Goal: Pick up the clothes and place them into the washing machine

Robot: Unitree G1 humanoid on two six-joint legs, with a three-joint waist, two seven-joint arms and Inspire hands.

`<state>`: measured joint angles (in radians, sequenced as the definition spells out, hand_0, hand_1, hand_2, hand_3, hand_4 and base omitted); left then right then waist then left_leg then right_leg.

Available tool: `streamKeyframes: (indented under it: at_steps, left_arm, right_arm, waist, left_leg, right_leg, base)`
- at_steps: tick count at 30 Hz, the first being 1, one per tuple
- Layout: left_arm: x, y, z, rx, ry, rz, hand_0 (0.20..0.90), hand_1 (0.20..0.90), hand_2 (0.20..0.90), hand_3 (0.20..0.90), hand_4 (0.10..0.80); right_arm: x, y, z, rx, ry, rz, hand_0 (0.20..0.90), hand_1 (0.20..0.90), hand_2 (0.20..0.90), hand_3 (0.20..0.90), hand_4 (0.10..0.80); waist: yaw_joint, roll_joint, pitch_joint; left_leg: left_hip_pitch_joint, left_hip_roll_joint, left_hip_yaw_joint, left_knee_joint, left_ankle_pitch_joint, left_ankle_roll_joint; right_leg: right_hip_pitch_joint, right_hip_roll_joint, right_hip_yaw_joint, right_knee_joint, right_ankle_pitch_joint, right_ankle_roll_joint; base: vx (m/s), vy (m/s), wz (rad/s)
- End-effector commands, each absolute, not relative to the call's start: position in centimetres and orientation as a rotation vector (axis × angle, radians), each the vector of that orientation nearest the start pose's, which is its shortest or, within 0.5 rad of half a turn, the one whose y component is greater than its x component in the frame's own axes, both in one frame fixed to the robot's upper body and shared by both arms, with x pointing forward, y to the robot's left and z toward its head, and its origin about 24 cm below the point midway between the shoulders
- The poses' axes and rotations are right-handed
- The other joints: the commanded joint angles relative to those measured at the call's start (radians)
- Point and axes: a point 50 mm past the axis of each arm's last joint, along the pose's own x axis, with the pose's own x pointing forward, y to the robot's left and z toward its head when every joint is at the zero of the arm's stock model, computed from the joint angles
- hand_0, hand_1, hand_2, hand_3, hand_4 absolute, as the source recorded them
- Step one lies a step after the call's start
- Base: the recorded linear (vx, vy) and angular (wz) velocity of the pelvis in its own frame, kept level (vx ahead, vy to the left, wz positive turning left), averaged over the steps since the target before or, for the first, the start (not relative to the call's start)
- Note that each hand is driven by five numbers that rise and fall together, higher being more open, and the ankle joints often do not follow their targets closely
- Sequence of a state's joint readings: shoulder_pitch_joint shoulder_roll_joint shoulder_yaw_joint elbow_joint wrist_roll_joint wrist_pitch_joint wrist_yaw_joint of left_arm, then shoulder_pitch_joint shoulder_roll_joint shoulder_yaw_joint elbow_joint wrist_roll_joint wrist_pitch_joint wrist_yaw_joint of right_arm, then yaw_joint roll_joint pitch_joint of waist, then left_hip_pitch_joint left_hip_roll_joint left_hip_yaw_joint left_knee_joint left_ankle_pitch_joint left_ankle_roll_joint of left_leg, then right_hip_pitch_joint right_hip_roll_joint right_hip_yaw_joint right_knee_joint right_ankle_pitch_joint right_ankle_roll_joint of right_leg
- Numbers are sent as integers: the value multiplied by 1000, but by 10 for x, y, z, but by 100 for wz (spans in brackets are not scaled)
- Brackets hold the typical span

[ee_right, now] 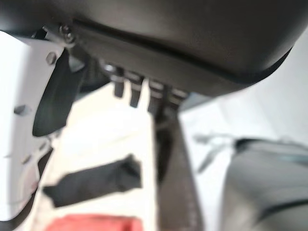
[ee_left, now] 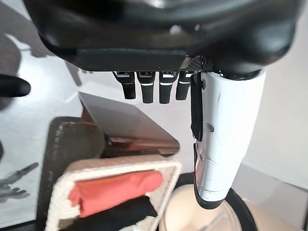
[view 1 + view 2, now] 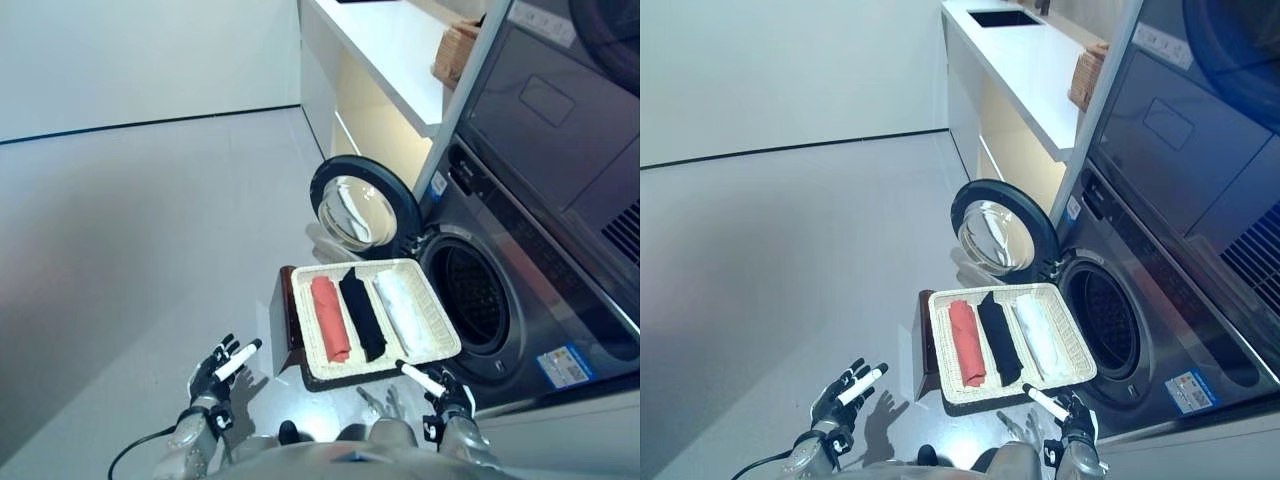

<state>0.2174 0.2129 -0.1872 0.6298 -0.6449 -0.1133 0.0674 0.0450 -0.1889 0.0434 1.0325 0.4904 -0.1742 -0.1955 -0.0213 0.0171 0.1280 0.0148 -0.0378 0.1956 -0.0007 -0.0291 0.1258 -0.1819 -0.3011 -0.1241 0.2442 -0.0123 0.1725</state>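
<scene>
A shallow wicker basket [image 3: 437,311] rests on a low dark brown box [image 3: 281,325] in front of the washing machine [image 3: 540,250]. It holds a rolled red cloth [image 3: 330,317], a black cloth [image 3: 362,313] and a white cloth [image 3: 399,310] side by side. The machine's round door [image 3: 360,208] stands open and the drum opening [image 3: 478,295] is dark. My left hand [image 3: 217,370] is open, low and left of the box, holding nothing. My right hand [image 3: 440,392] is open just in front of the basket's near edge, holding nothing. The red cloth also shows in the left wrist view [image 2: 115,190].
A white counter [image 3: 385,50] with a sink runs along the back, left of the machine, and a wicker box [image 3: 456,50] stands on it. Pale bare floor [image 3: 130,230] spreads to the left.
</scene>
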Motion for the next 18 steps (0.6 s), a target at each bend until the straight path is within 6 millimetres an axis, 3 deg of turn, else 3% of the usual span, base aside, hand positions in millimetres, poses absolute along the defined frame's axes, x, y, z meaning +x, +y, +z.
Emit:
streamKeyframes:
  at_steps: [1, 2, 3, 5, 10, 14, 17, 18]
  left_arm:
    - [161, 203, -89, -347, 524, 239, 900, 900, 900, 900, 800]
    - [161, 203, -89, -347, 524, 239, 900, 900, 900, 900, 800]
    - [160, 204, -90, -345, 527, 246, 900, 900, 900, 900, 800]
    - [157, 206, -90, -342, 531, 253, 900, 900, 900, 900, 800]
    - [148, 205, -95, -352, 557, 267, 900, 900, 900, 900, 800]
    - [147, 204, -98, -369, 567, 296, 900, 900, 900, 900, 800]
    - [156, 199, -95, -397, 543, 288, 900, 900, 900, 900, 800]
    - [159, 197, -93, -396, 532, 271, 900, 900, 900, 900, 800]
  right_arm:
    - [148, -252, -123, 87, 735, -537, 900, 900, 900, 900, 800]
    - [148, -252, -123, 87, 735, -537, 900, 900, 900, 900, 800]
    - [148, -250, -123, 88, 735, -532, 900, 900, 900, 900, 800]
    - [146, -249, -124, 87, 742, -530, 900, 900, 900, 900, 800]
    - [136, -249, -127, 82, 767, -526, 900, 900, 900, 900, 800]
    - [138, -247, -127, 81, 757, -511, 900, 900, 900, 900, 800]
    - [147, -250, -123, 53, 733, -495, 900, 900, 900, 900, 800]
    - [147, -253, -122, 48, 725, -501, 900, 900, 900, 900, 800]
  waist:
    - [-50, -43, 9]
    - [-50, -42, 10]
    - [-64, -55, 15]
    - [-73, -60, 22]
    - [-82, -72, 20]
    - [-77, -63, 11]
    - [-84, -43, 20]
    - [-86, -39, 27]
  left_leg:
    - [74, 30, -108, 61, -76, -116]
    - [75, 30, -108, 60, -76, -116]
    - [101, 31, -124, 50, -87, -128]
    - [144, 44, -142, 34, -108, -139]
    - [208, 77, -194, -13, -124, -161]
    - [225, 139, -222, -31, -130, -191]
    - [161, 204, -253, 78, -99, -214]
    - [125, 210, -259, 135, -86, -222]
  right_leg:
    - [32, -18, -19, -185, 226, 27]
    - [33, -18, -20, -185, 226, 27]
    - [-10, -28, 6, -232, 266, 49]
    - [-25, -16, 34, -269, 304, 64]
    - [-46, 9, 76, -250, 328, 76]
    - [-70, 42, 69, -184, 239, 52]
    - [-86, 89, 76, -97, 165, 20]
    - [-82, 97, 67, -86, 149, 8]
  base:
    - [168, -92, -13]
    - [225, -105, 10]
    - [270, -112, 15]
    - [306, -133, 15]
    - [211, -153, 52]
    - [108, -215, 8]
    - [109, -236, 31]
    - [60, -235, 72]
